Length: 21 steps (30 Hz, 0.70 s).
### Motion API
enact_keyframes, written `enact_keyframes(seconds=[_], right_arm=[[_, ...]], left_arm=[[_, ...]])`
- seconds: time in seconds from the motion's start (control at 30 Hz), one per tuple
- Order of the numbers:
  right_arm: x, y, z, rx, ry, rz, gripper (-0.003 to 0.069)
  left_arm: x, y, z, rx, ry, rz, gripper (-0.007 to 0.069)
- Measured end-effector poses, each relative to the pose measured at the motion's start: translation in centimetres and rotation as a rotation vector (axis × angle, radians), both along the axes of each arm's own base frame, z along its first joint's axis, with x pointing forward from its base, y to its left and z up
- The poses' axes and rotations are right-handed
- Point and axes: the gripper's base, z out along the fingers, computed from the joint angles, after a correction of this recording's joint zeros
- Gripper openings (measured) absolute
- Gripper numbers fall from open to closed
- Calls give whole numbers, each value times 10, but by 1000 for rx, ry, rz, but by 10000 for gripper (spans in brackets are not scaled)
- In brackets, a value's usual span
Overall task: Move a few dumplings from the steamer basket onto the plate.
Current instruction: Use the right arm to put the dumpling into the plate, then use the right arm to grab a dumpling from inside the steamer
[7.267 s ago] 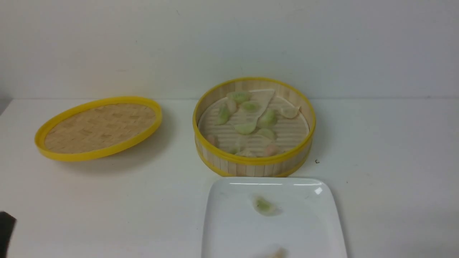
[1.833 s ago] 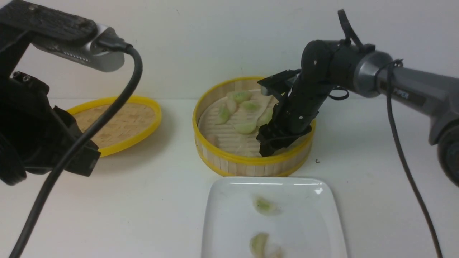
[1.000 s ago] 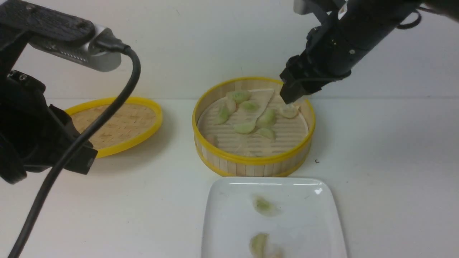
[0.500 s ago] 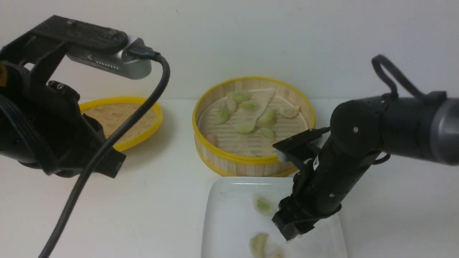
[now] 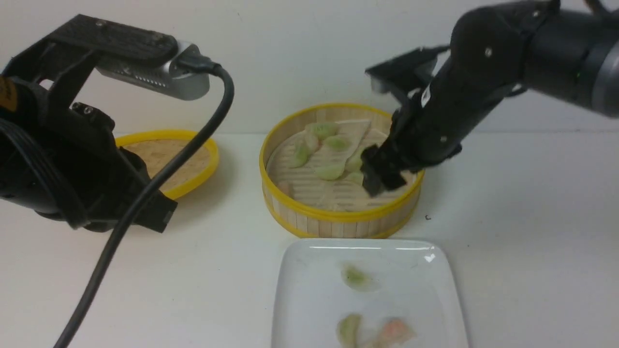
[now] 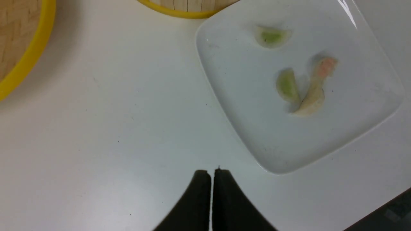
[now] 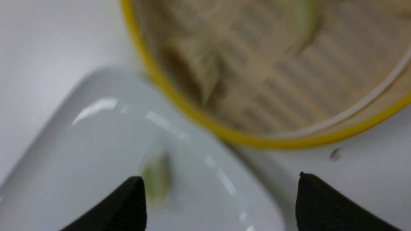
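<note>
The steamer basket (image 5: 338, 216) stands mid-table with several dumplings (image 5: 330, 170) inside. The white plate (image 5: 309, 299) in front of it holds two green dumplings (image 5: 355, 276), a pinkish-orange one (image 5: 394, 330) and a pale yellowish one. My right gripper (image 5: 379, 180) hangs open and empty above the basket's near right rim. In the right wrist view the right gripper (image 7: 221, 187) has its jaws wide apart over the plate's far edge (image 7: 80, 154), next to a green dumpling (image 7: 155, 178) and the basket (image 7: 257, 141). My left gripper (image 6: 212, 171) is shut and empty above bare table beside the plate (image 6: 353, 80).
The shallow yellow-rimmed woven lid (image 5: 167, 164) lies at the back left, partly hidden behind my left arm (image 5: 72, 169). It also shows in the left wrist view (image 6: 19, 35). A white wall runs behind the table. The right wrist view is blurred.
My right gripper went down to the plate, left a pinkish-orange dumpling there, and has risen back over the basket's front right. My left arm shifted slightly right.
</note>
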Motion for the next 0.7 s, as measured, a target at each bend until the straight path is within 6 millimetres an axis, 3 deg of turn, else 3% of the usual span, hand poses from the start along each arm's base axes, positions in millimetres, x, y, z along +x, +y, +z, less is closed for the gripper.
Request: enact_keyframes(seconds=[0.03, 0.07, 0.13, 0.27, 0.3, 0.33, 0.53, 0.63, 0.7], right_arm=[[15, -2, 0, 3, -22, -18, 570], [16, -3, 3, 5, -32, -18, 570], [42, 0, -9, -12, -48, -15, 570], [75, 17, -54, -40, -12, 12, 571], [77, 17, -55, -40, -13, 13, 571], [84, 22, -76, -54, 13, 15, 571], [99, 29, -129, -62, 56, 10, 552], [102, 33, -130, -20, 46, -2, 455], [103, 34, -131, -6, 41, -9, 286]], left_arm=[[0, 0, 0, 0, 1, 0, -6], [0, 0, 0, 0, 1, 0, -6], [0, 0, 0, 1, 4, -1, -6], [-1, 0, 0, 3, 8, -1, -6], [-1, 0, 0, 3, 8, -1, -6], [-1, 0, -1, 7, 14, -2, -6], [-2, 1, -1, 15, 26, -4, -6], [-2, 1, -1, 17, 26, -4, -6], [-2, 1, -2, 17, 27, -4, -6]])
